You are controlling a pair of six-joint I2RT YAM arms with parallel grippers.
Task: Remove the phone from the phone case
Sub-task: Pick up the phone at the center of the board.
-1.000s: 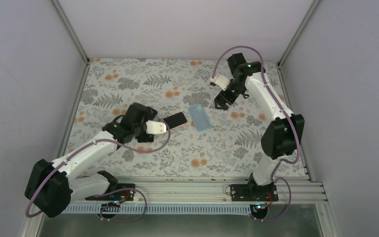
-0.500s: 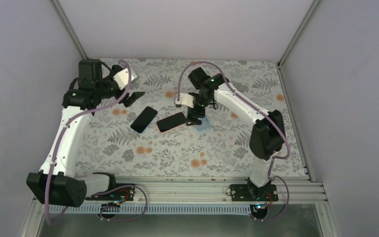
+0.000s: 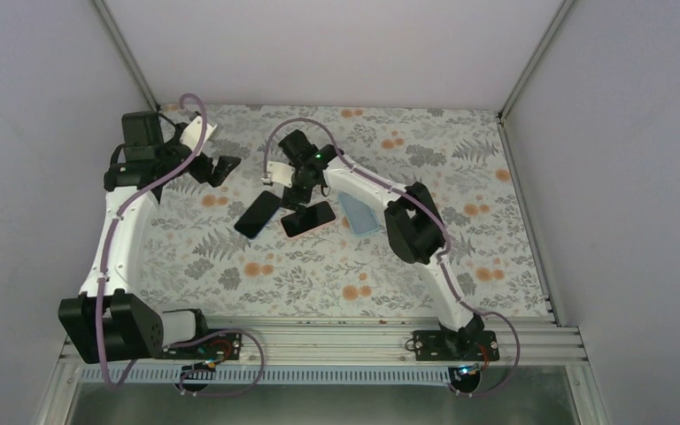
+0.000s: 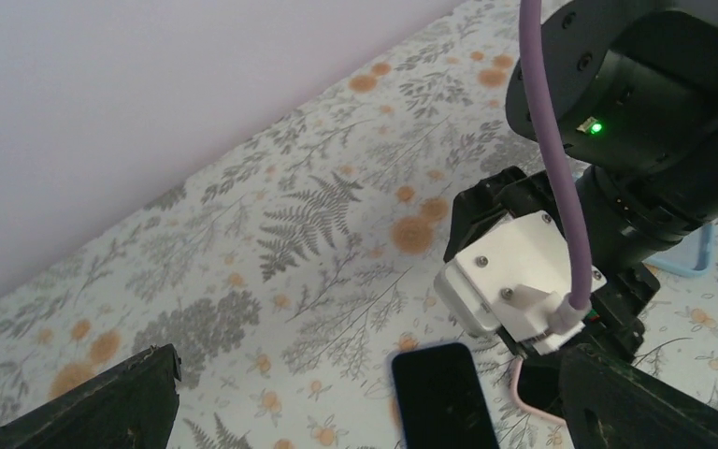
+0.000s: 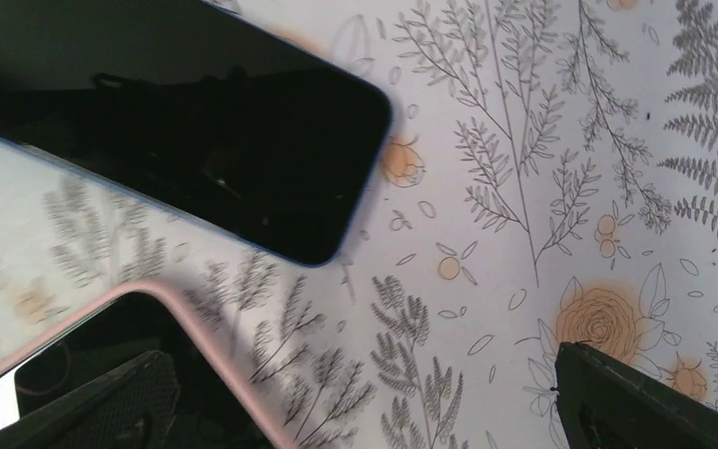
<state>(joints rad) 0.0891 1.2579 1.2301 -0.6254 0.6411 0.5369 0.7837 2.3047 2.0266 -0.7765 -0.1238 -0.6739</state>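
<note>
1. Where the floral-patterned tablecloth (image 3: pixel 319 274) reaches its middle, the black phone in a pink soft case (image 3: pixel 308 218) lies flat with its screen up, seated in the case.
2. Just to its left, across a narrow strip of cloth, lies a second black phone with a blue rim (image 3: pixel 258 213). It is also screen up and is angled so the far ends of the two phones both lean to the right.
3. On the other side, close by, a translucent light-blue phone case (image 3: pixel 359 212) lies flat.
4. The right gripper (image 3: pixel 295 193) hangs low over the far ends of both phones, its fingers spread wide and holding nothing. In the wrist view one finger (image 5: pixel 103 412) overlaps the pink case's corner, but contact cannot be judged.
5. The left gripper (image 3: pixel 223 168) is well apart at the far left, above the cloth. Its fingers are also wide apart and hold nothing.
</note>
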